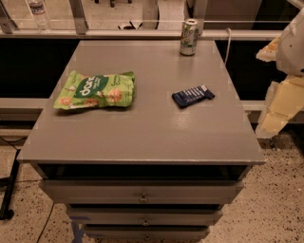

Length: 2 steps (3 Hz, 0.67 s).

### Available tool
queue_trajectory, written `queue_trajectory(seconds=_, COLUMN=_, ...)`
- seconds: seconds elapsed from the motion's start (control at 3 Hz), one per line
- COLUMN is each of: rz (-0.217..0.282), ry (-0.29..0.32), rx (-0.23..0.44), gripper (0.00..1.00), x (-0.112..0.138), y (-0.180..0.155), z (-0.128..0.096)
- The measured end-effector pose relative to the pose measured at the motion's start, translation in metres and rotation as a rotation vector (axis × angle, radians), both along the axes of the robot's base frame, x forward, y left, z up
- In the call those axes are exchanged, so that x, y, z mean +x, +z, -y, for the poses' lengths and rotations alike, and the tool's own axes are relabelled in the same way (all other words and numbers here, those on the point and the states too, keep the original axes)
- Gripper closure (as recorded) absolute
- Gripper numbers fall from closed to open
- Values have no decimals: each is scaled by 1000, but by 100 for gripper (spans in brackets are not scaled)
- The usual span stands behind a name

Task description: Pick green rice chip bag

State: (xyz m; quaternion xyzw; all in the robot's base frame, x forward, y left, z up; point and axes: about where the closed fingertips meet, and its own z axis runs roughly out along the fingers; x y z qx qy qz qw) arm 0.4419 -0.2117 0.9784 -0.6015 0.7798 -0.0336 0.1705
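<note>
The green rice chip bag point(95, 90) lies flat on the left side of the grey cabinet top point(142, 133); it is light green with a dark green oval logo and pictures of chips. My gripper point(278, 107) is a cream-coloured shape at the right edge of the view. It is beyond the cabinet's right side, far from the bag, and touches nothing on the top.
A small dark blue wrapped bar point(193, 96) lies right of centre. A green-and-silver drink can point(189, 37) stands at the back edge. Drawers point(142, 194) sit below the top. A rail and a plastic bottle point(38, 13) are behind, and speckled floor lies around.
</note>
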Motion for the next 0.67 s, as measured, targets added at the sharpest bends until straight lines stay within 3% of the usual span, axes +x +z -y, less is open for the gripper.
queue_trajectory(seconds=0.33, rz=23, ry=21, rx=99, gripper=0, x=18, y=-2, z=-27)
queue_trajectory(seconds=0.67, rz=48, ry=44, rx=251, gripper=0, x=39, y=-5, z=-66)
